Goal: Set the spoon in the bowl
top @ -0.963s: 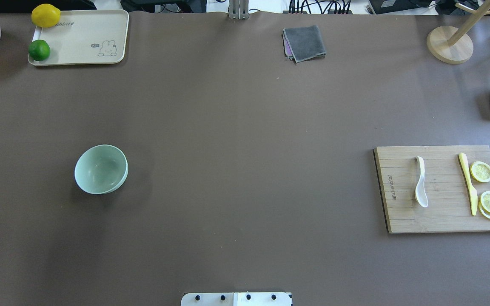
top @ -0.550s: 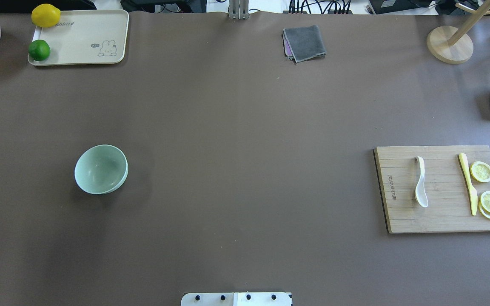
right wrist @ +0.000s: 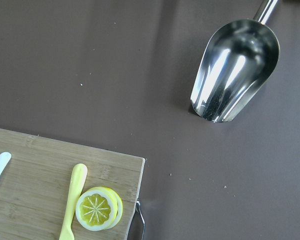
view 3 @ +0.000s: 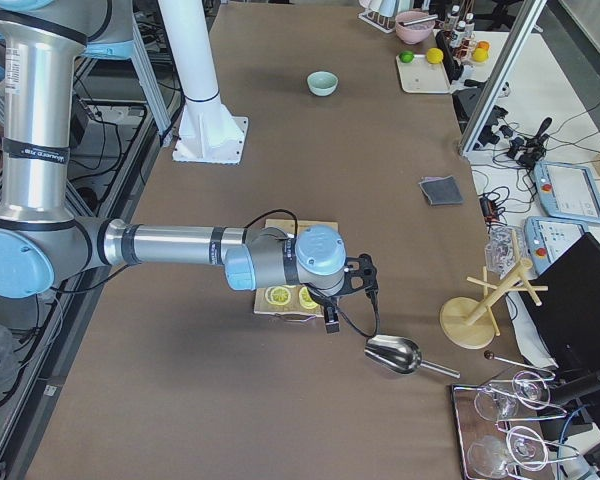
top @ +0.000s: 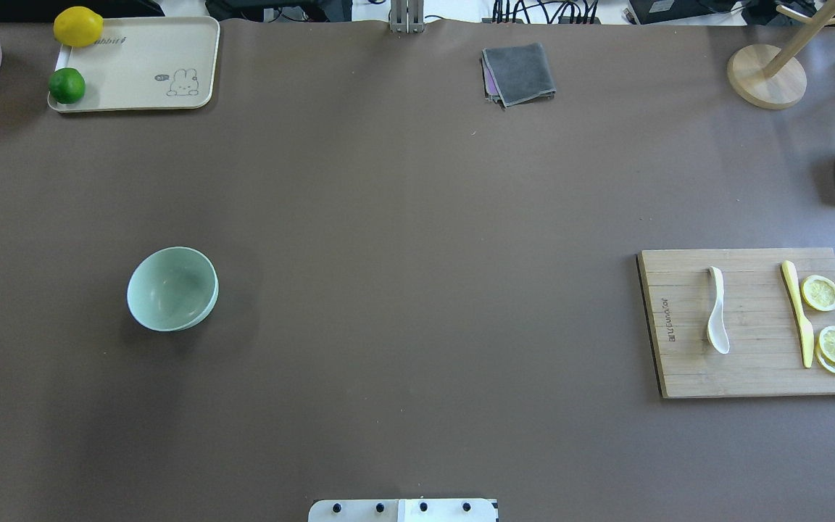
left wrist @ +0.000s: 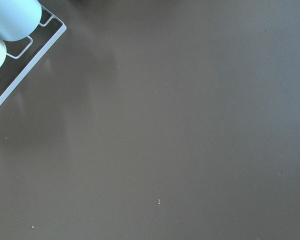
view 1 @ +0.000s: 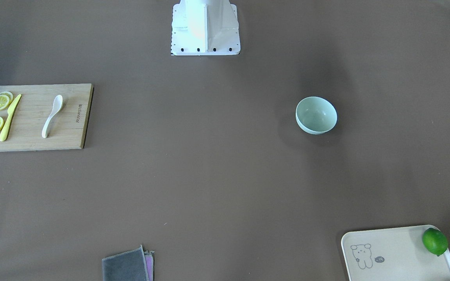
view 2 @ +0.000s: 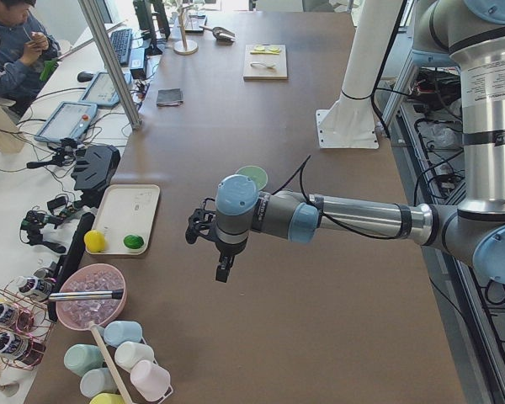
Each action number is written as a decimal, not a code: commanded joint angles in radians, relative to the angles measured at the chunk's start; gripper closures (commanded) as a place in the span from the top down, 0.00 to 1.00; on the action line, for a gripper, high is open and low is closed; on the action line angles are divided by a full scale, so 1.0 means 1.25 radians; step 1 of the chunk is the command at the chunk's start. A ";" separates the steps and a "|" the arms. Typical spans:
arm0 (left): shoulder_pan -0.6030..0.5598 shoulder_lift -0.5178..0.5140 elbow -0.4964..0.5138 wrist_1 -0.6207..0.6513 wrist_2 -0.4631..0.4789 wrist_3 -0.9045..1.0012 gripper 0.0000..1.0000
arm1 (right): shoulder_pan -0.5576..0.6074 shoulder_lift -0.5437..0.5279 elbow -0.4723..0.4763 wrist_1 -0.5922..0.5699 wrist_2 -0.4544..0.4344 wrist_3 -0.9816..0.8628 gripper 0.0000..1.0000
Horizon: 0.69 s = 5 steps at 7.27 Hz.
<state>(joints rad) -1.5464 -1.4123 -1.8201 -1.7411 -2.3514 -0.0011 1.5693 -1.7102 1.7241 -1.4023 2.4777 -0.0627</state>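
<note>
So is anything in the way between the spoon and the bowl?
No, nothing visible. The spoon lies on the wooden board, the bowl stands far across, and only brown table shows between them.

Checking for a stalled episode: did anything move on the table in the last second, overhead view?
Nothing visibly changed. The spoon lies on the cutting board beside the yellow knife, as before. The bowl sits empty in the same spot, and no arm has entered the overhead view.
</note>
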 commanded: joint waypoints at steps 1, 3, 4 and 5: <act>0.003 0.008 -0.003 -0.061 -0.017 0.007 0.98 | -0.043 0.000 0.005 0.015 0.003 0.002 1.00; 0.117 0.008 -0.013 -0.138 -0.011 -0.153 0.97 | -0.058 -0.004 0.005 0.041 0.005 0.013 1.00; 0.199 -0.004 -0.020 -0.191 0.002 -0.262 0.94 | -0.071 -0.009 0.005 0.056 0.024 0.016 1.00; 0.274 -0.013 -0.020 -0.250 0.017 -0.380 0.92 | -0.080 -0.009 0.015 0.064 0.032 0.056 1.00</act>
<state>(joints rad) -1.3263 -1.4135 -1.8408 -1.9676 -2.3514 -0.2956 1.4858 -1.7188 1.7331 -1.3392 2.5015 -0.0340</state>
